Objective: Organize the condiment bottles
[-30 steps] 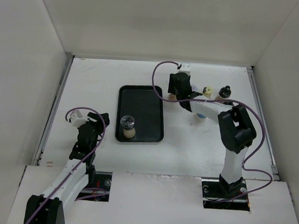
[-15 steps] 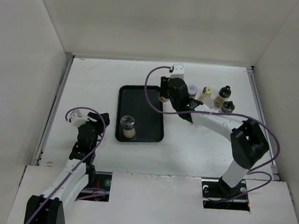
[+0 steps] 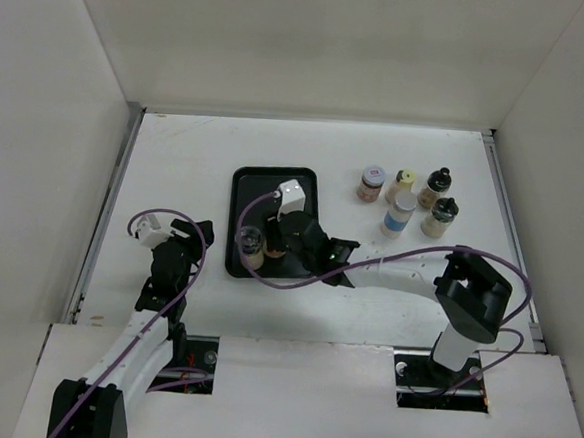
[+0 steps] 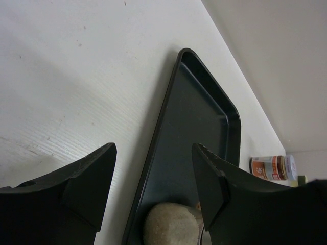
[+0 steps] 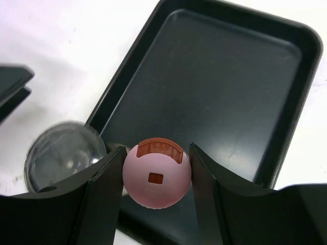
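Right pincer (image 5: 156,168): clenched on the pink-capped bottle (image 5: 156,179), fingers on either side. Cap faces straight up at the wrist camera, long axis upright, over the near end of the black tray (image 5: 230,87). From the top view, hidden beneath the wrist. Just beside it in the tray: a dome-capped bottle (image 3: 249,246), upright. Left pincer (image 4: 153,173): released, grasping nothing, above the worktop (image 4: 76,76). From above: five more bottles (image 3: 398,216), grouped at rear right.

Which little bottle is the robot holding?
The pink-capped bottle, pinched between the right arm's fingers over the black tray. The clear-capped bottle stands loose in the tray, and the rest stand untouched on the table.
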Robot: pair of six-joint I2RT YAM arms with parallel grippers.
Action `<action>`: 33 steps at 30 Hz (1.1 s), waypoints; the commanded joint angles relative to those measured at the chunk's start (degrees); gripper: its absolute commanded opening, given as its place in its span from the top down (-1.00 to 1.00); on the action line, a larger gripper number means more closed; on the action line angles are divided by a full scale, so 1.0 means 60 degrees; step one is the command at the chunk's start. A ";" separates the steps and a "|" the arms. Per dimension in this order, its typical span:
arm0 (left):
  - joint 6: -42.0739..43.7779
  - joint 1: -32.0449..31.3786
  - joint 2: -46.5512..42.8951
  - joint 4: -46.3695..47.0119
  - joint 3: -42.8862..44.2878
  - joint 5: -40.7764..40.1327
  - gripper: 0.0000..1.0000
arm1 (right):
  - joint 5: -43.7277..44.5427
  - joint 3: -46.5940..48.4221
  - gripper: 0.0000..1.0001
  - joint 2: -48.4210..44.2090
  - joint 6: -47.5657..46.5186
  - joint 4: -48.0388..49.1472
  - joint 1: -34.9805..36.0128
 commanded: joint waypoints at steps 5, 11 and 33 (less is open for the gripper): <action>-0.0013 0.0062 0.0035 0.0521 -0.0113 0.0082 -0.19 | 0.0347 -0.0159 0.16 0.0403 0.0744 0.0174 0.0611; -0.0043 0.0047 0.0108 0.0624 -0.0127 0.0141 -0.19 | 0.0772 -0.0540 0.17 0.0301 0.0978 -0.0031 0.0846; -0.0042 0.0003 0.0138 0.0668 -0.0126 0.0214 -0.18 | 0.0611 -0.1579 -0.13 -0.2685 0.1024 -0.0544 -0.0206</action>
